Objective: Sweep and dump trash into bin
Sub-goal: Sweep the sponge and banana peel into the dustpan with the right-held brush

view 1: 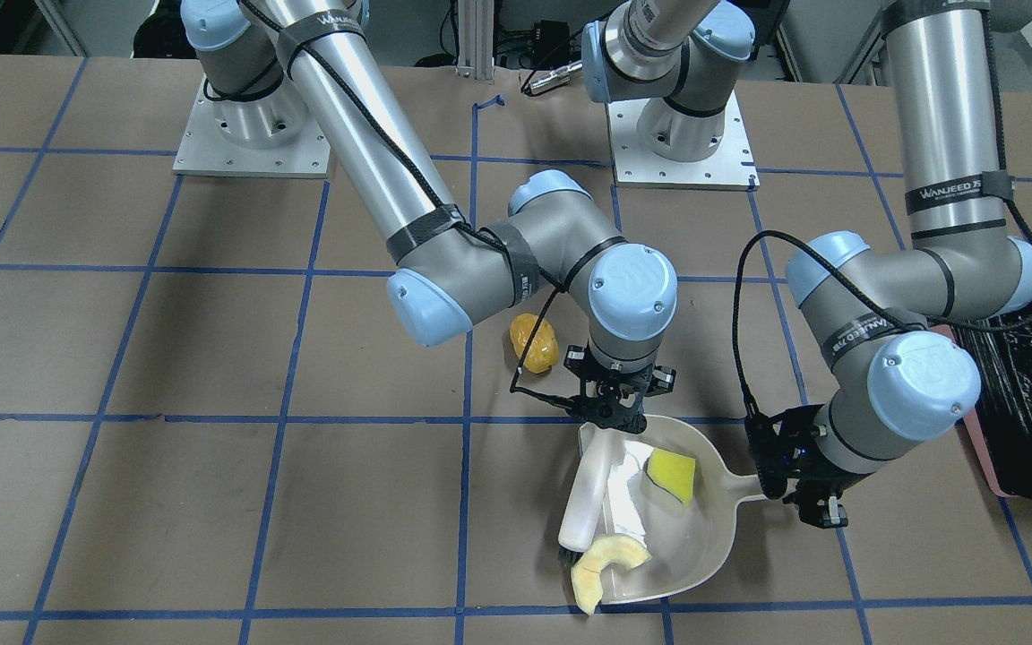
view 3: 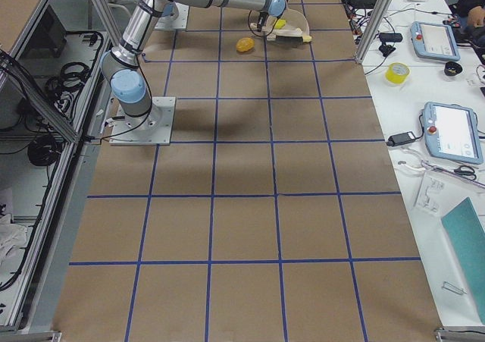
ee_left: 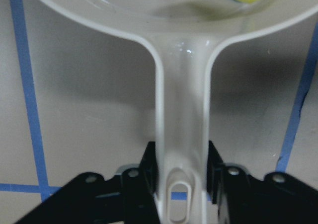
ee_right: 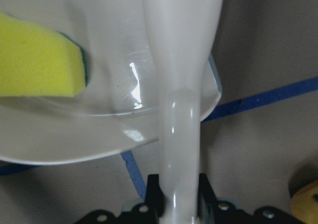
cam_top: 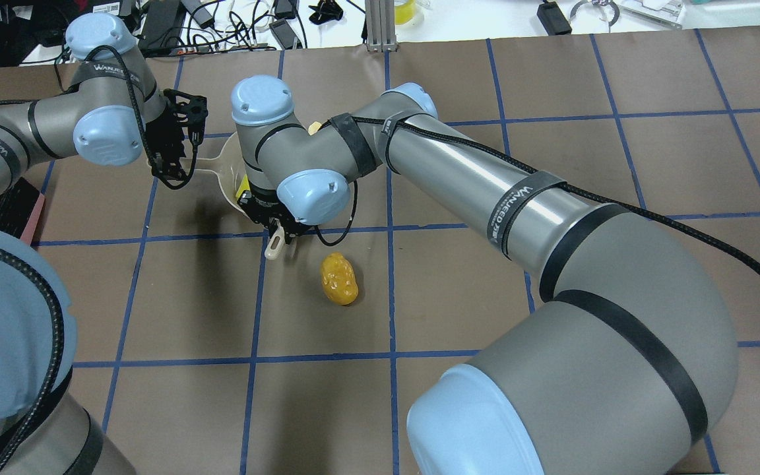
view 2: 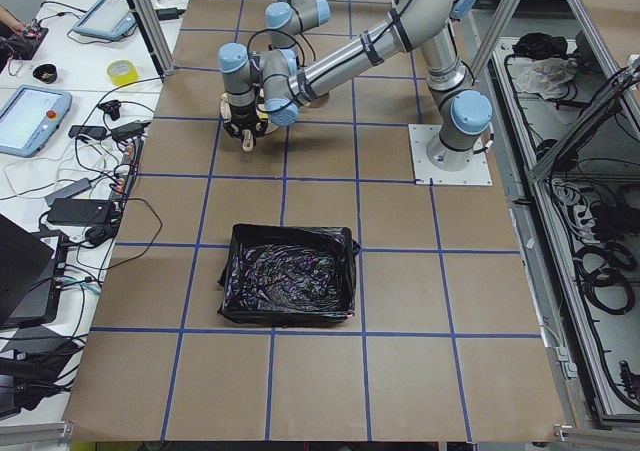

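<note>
My left gripper [view 1: 789, 488] is shut on the handle of the beige dustpan [view 1: 704, 537], which lies flat on the table; the handle fills the left wrist view [ee_left: 181, 134]. My right gripper [view 1: 613, 414] is shut on the beige brush [view 1: 589, 493], which lies along the pan's mouth. The yellow wedge [view 1: 673, 475] sits inside the pan. The cream rind slice [view 1: 606, 566] lies at the corner of the pan's mouth, partly over its lip. The golden-brown lump [view 1: 534, 343] lies on the table outside the pan, beside my right wrist. The bin [view 1: 1031, 403] stands behind my left arm.
The brown table carries a blue tape grid [view 1: 467, 502]. The two arm base plates [view 1: 252, 134] stand at the robot's side. In the exterior left view the black-lined bin [view 2: 290, 286] stands well apart from the dustpan. Monitors and cables lie off the operators' edge [view 3: 451, 130].
</note>
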You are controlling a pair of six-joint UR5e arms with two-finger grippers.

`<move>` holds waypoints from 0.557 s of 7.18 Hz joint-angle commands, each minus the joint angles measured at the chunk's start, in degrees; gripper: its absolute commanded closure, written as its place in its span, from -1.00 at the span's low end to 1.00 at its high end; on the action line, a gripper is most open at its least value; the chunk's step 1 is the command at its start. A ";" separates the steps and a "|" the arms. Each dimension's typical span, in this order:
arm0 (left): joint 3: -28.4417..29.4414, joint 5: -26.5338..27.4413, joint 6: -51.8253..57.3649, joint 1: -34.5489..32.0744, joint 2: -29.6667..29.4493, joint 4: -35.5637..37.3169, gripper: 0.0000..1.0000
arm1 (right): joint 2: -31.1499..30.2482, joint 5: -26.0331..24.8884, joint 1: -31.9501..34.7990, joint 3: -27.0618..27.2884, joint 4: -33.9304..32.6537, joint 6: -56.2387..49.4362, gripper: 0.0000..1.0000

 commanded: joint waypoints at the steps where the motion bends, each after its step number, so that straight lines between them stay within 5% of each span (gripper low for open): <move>1: 0.00 -0.09 0.01 0.01 0.01 0.00 0.82 | -0.12 0.00 2.52 -1.51 0.64 3.26 1.00; 4: 0.00 0.00 0.19 0.01 0.01 0.00 0.83 | -4.58 1.05 4.55 -1.26 5.11 5.56 1.00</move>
